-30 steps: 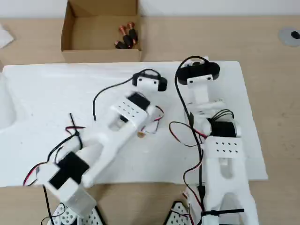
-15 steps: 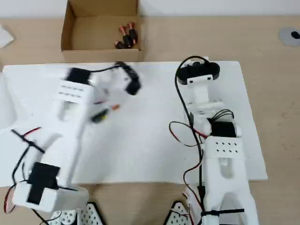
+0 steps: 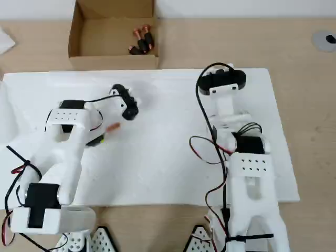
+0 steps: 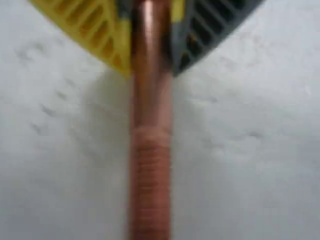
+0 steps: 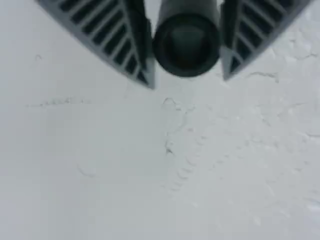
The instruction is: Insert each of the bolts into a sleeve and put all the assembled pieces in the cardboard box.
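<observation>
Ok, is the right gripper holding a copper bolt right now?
No, the right gripper is shut on a black sleeve, whose hollow open end shows plainly.

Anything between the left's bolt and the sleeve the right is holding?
Nothing visible on the white sheet between the arms. The left gripper holds the bolt, the right gripper the sleeve. The right arm's loose wires loop out toward that gap; watch them.

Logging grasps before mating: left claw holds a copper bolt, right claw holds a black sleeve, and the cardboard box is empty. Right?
The cardboard box is not empty: the high view shows copper-and-black pieces in its corner. The rest stands: left claw holds a copper bolt, right claw a black sleeve.
</observation>
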`<action>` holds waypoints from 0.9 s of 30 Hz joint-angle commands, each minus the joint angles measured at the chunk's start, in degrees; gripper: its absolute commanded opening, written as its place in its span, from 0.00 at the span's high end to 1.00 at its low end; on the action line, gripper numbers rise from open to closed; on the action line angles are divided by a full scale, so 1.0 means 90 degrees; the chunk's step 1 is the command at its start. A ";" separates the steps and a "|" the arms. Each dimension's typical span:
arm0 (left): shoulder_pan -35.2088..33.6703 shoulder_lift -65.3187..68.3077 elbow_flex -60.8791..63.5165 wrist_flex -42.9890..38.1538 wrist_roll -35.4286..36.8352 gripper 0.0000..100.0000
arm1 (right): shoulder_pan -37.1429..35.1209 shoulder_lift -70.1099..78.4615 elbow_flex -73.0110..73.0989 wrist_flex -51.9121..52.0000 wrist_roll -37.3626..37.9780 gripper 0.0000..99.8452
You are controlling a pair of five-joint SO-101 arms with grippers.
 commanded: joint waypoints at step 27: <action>-0.0068 -0.1109 -0.1651 0.1797 1.0149 0.85 | -0.0093 -0.0210 0.0181 -0.0029 -0.0010 0.99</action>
